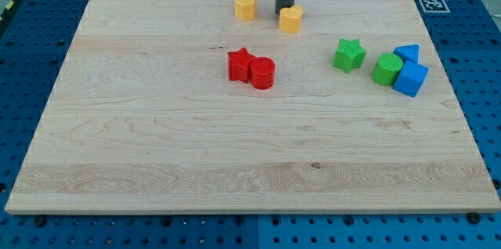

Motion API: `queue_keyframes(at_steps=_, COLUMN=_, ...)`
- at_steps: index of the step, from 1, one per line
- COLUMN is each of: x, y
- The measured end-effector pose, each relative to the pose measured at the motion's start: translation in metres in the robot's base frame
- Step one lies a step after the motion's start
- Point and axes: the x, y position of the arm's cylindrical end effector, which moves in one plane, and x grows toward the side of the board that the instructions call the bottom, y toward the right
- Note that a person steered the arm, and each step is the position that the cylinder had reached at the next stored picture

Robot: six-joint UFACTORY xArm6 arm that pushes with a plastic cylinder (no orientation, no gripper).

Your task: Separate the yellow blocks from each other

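Overall layout: a wooden board (235, 147) lies on a blue perforated table (485, 61), with eight small blocks in the upper half of the view.
Yellow blocks: a yellow hexagonal block (245, 5) sits near the view's top edge; a second yellow block (291, 19), shape unclear, sits to its right and slightly lower, with bare board between them.
My tip: my tip (285, 10) ends a dark rod with nothing to open, close or grip; it stands at the upper-left edge of the right yellow block, apparently touching it, though contact cannot be confirmed.
Red blocks: a red star (240, 65) and a red cylinder (262, 73) touch each other at mid-board, below the yellow pair.
Green and blue blocks: a green star (349, 54) stands apart at the right; a green cylinder (387, 70) touches a blue cube (410, 80), with a blue triangular block (407, 52) just above them.
Task state: judged from the gap, the yellow blocks are already apart but remain near each other.
Risk, glancing contact: my tip meets the block off-centre, so a push may spin it or let it slip aside.
Risk, collision: a push towards the view's lower right may drive the block into the green star.
Risk, board edge: the hexagonal block lies close to the top edge, so pushing it upward may tip it off.
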Motion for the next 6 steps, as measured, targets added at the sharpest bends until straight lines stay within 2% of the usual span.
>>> queue_keyframes(at_steps=2, x=0.058, y=0.014)
queue_keyframes(at_steps=3, x=0.058, y=0.002)
queue_keyframes(at_steps=4, x=0.058, y=-0.043)
queue_keyframes(at_steps=5, x=0.042, y=-0.096)
queue_keyframes(at_steps=6, x=-0.017, y=-0.109)
